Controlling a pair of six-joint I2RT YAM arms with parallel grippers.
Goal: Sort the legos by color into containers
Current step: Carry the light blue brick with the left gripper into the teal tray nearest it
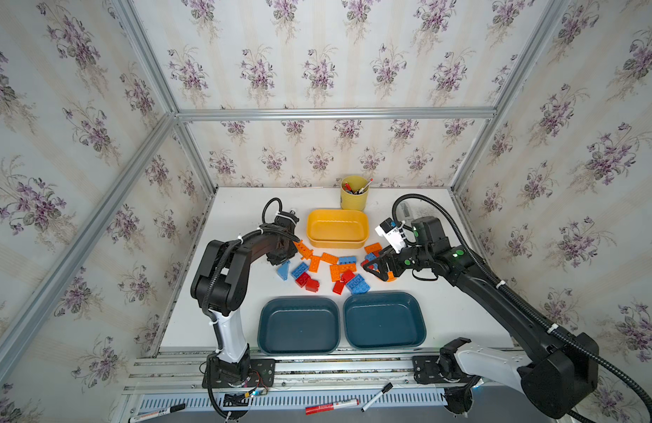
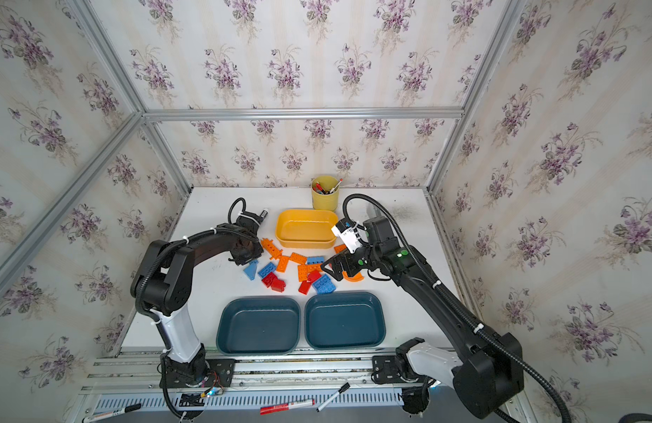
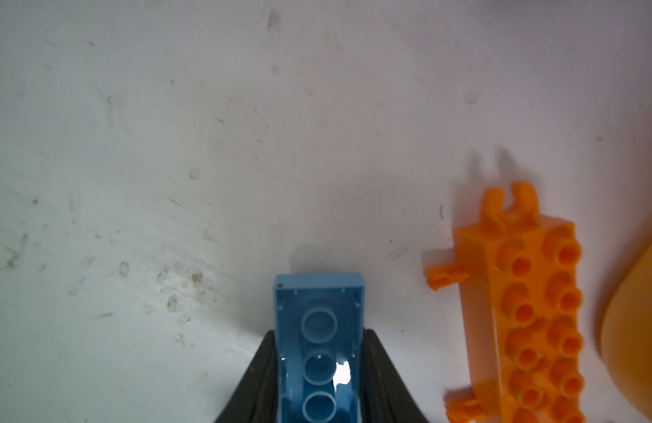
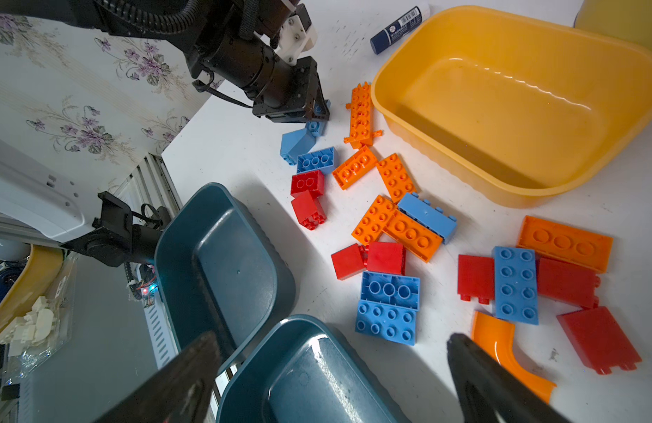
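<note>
Clamped by long side walls in closed left gripper [image 3: 320, 332], hollow underside facing wrist camera, at left edge of lego pile [image 1: 331, 269] beside long orange strip [image 3: 529, 311]: blue brick [image 3: 319, 304], likely light, rigid, slick-walled; with right gripper [image 4: 331, 338] wide open, empty.

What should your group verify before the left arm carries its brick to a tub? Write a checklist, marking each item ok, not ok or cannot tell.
1. Left end effector shut on the light blue brick: ok.
2. Brick lifted clear of the white table: cannot tell.
3. Long orange strip apart from the gripped brick: ok.
4. Left teal tub and right teal tub empty: ok.
5. Right end effector open, holding nothing: ok.
</note>
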